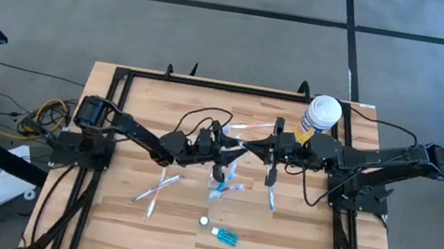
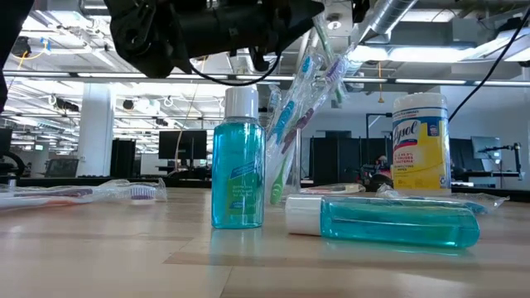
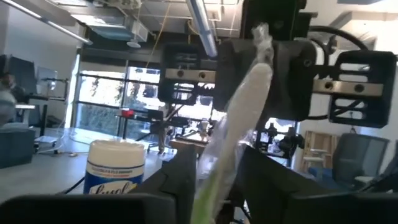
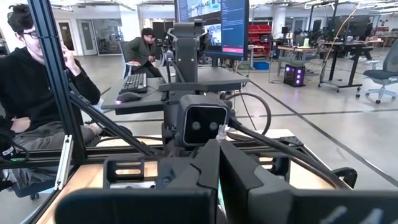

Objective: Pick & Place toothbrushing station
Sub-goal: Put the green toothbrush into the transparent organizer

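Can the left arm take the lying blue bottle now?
Probably not yet: the left gripper is shut on a wrapped toothbrush. The lying blue bottle itself lies uncovered, with an upright bottle beside it.

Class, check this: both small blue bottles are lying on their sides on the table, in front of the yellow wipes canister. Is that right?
Not quite. Only one blue bottle lies on its side; the other blue bottle stands upright on its base with its white cap on top. The low view shows this plainly. The yellow wipes canister does stand behind them on the table.
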{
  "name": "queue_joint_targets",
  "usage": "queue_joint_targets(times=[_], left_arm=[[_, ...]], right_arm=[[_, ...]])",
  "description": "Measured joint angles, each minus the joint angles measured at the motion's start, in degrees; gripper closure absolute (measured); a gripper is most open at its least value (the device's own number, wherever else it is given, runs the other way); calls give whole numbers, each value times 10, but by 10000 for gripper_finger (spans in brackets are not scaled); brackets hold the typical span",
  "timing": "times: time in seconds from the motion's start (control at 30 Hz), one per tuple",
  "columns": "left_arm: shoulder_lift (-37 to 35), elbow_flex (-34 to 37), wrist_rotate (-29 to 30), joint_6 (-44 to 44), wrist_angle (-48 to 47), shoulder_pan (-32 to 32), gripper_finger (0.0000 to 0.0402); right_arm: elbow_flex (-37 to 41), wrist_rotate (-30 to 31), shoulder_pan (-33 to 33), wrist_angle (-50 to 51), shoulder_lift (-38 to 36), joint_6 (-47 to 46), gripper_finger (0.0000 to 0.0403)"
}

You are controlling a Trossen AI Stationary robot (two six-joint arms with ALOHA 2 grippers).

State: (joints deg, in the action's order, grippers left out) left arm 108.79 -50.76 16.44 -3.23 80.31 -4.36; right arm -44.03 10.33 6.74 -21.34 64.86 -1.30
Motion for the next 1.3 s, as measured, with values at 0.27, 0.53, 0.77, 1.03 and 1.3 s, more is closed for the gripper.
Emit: queue_joint_targets(times=[0.27,0.53,0.77,1.03,1.3], left_arm=[[0,0,-19,0,-9,-2,386],[0,0,-19,0,-11,-2,382],[0,0,-19,0,-17,-2,387],[0,0,-18,0,-19,-2,392],[-35,47,-27,-2,-20,-2,386]], right_arm=[[0,0,0,1,0,2,403],[0,0,0,11,0,2,403],[0,0,0,13,0,4,402],[1,-15,0,18,-16,19,342],[1,-15,0,76,-57,29,276]])
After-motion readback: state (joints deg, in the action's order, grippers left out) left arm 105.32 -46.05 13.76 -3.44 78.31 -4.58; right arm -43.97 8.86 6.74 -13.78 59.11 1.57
